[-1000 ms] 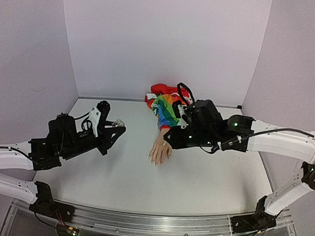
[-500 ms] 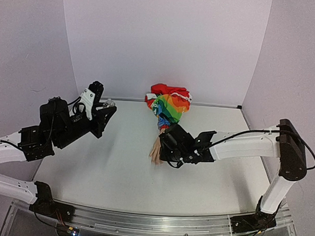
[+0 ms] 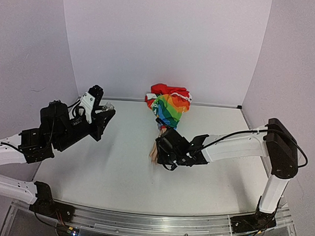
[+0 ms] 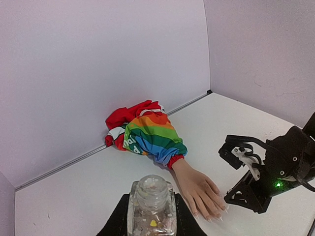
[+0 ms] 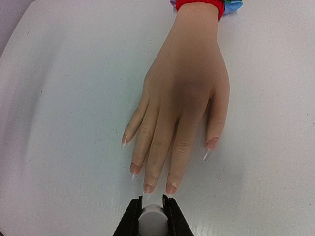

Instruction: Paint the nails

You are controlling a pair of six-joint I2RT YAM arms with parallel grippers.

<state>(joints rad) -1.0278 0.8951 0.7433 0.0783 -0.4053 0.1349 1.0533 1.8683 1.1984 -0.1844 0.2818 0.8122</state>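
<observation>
The pale fake hand [image 5: 183,98] lies flat, palm down, fingers towards my right wrist camera, with its rainbow-striped sleeve [image 3: 169,107] behind it. Its long nails [image 5: 171,188] show at the fingertips. My right gripper [image 5: 150,202] is shut on a grey round brush cap [image 5: 151,219], right in front of the middle fingertips; the brush tip is hidden. In the top view this gripper [image 3: 164,151] covers most of the hand [image 3: 153,155]. My left gripper [image 4: 150,222] is shut on a small clear bottle [image 4: 151,196], held upright off the table, left of the hand [image 4: 199,189].
The sleeve [image 4: 152,135] bunches against red cloth [image 3: 166,90] at the back wall. The right arm [image 4: 268,169] sits low on the table just right of the fingertips. White walls close in the back and both sides.
My right gripper came down from above the wrist to table height at the fingertips. My left gripper moved up and back to the left with the bottle.
</observation>
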